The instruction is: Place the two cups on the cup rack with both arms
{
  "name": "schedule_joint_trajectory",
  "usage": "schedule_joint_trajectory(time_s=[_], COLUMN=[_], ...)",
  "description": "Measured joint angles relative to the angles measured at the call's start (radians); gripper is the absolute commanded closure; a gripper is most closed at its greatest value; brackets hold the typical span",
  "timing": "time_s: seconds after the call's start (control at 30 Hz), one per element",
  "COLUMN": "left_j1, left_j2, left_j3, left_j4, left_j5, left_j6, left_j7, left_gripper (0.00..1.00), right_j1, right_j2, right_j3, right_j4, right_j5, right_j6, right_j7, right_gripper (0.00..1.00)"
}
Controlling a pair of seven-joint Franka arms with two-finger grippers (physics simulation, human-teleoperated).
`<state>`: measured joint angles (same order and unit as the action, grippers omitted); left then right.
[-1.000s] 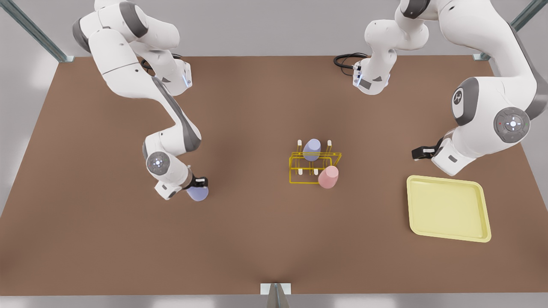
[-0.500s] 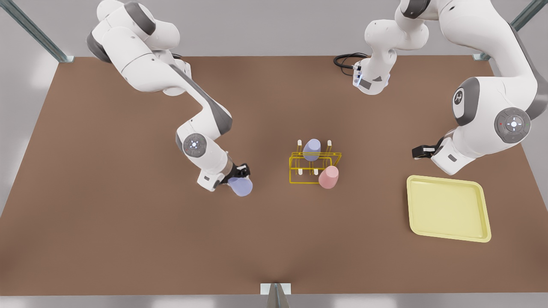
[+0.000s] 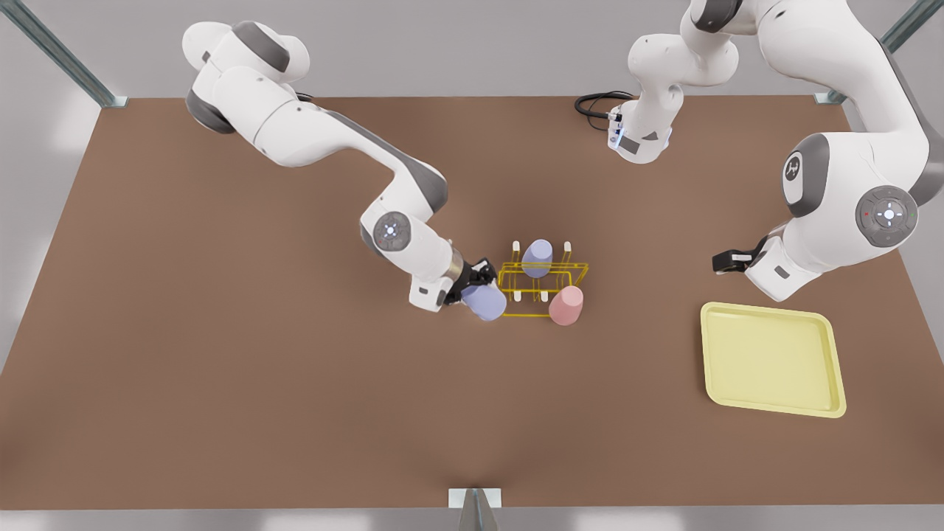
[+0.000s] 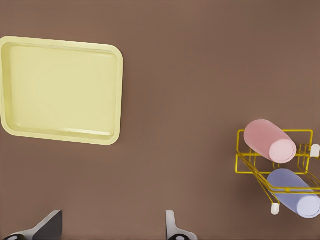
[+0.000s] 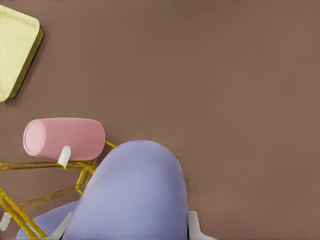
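The right gripper pinches a purple cup beside the yellow rack, where a pink cup sits. The left gripper waits with fingers spread near the tray.

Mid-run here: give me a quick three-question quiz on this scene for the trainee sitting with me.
1. True or false: the right gripper has its fingers shut on the held lavender cup.
2. How many cups already sit on the cup rack? A) one B) two C) three
3. Fill in: the left gripper waits, fingers open, beside the pale-yellow ____.

Key:
1. True.
2. B: the pink cup and the racked lavender cup.
3. tray.
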<state>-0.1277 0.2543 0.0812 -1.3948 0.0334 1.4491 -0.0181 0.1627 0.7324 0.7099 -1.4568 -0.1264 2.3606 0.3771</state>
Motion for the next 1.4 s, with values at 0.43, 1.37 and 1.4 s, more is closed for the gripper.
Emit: schedule_joint_trajectory(time_s=[0.43, 1.37, 1.4], left_j1=[0.001, -0.007, -0.008], left_j2=[0.0, -0.001, -0.001], left_j3=[0.0, -0.003, -0.003], left_j4=[0.001, 0.015, 0.015], left_j5=[0.003, 0.009, 0.009], left_j6=[-0.001, -0.02, -0.02], left_j7=[0.008, 0.012, 0.012], left_gripper=[0.0, 0.0, 0.0], right_j1=[0.024, -0.056, -0.113], right_j2=[0.088, 0.094, 0.079], right_j3=[0.065, 0.145, 0.175], right_j4=[0.014, 0.026, 0.048], right_j5=[-0.004, 0.09, 0.09], right_j6=[0.055, 0.051, 0.023], right_j7=[0.013, -0.221, -0.226], right_gripper=[0.13, 0.0, 0.0])
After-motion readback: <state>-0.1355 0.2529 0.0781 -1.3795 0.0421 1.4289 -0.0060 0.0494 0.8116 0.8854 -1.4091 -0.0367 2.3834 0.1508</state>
